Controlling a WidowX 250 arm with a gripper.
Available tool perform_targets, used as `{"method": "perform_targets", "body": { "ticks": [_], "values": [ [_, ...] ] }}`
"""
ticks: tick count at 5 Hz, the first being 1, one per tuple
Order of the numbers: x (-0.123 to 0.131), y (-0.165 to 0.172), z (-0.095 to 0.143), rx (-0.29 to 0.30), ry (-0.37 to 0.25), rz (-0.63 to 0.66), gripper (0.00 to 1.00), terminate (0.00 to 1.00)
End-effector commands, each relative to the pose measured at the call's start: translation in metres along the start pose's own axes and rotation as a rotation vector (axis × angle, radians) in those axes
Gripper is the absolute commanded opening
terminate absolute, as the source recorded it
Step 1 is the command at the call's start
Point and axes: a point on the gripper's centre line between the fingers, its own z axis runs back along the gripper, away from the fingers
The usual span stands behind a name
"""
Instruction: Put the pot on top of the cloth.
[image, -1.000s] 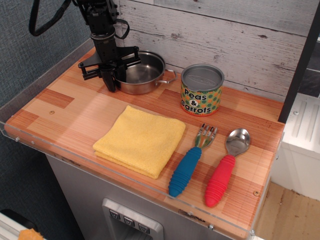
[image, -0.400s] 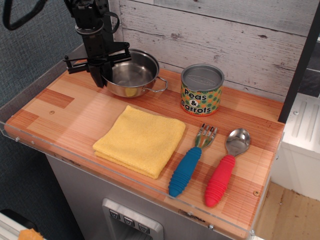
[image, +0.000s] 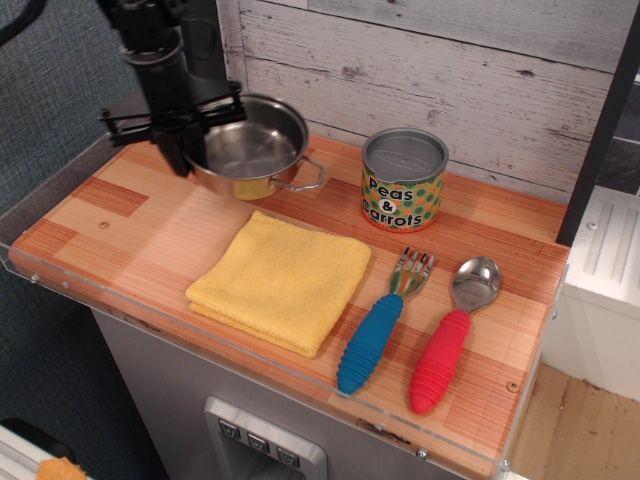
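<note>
while the black fingers (image: 185, 150) are clamped on the near-left rim of the pot (image: 250, 148), the pot hangs tilted above the back left of the wooden surface (image: 150, 225), clear of it. the cloth (image: 281, 279) lies flat nearer the front, apart from the pot. a peas-and-carrots can (image: 403, 180) stands right of the pot; a blue-handled fork (image: 382, 322) and red-handled spoon (image: 452, 335) lie beyond the cloth's right edge.

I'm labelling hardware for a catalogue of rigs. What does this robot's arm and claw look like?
The arm is matte black throughout, a blocky column of stacked housings. A black cable loops off at the top left corner. The claw is black too: a thin horizontal bar of rails with narrow fingers hanging below it. No markings or labels are legible.
</note>
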Motion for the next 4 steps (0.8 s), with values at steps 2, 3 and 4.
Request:
{"method": "perform_targets", "body": {
  "ticks": [2, 3, 4],
  "values": [
    [-0.033, 0.001, 0.022, -0.040, -0.013, -0.157, 0.00, 0.00],
    [-0.048, -0.006, 0.018, -0.037, 0.011, -0.188, 0.00, 0.00],
    [-0.059, -0.014, 0.016, -0.041, 0.021, -0.226, 0.00, 0.00]
  ]
}}
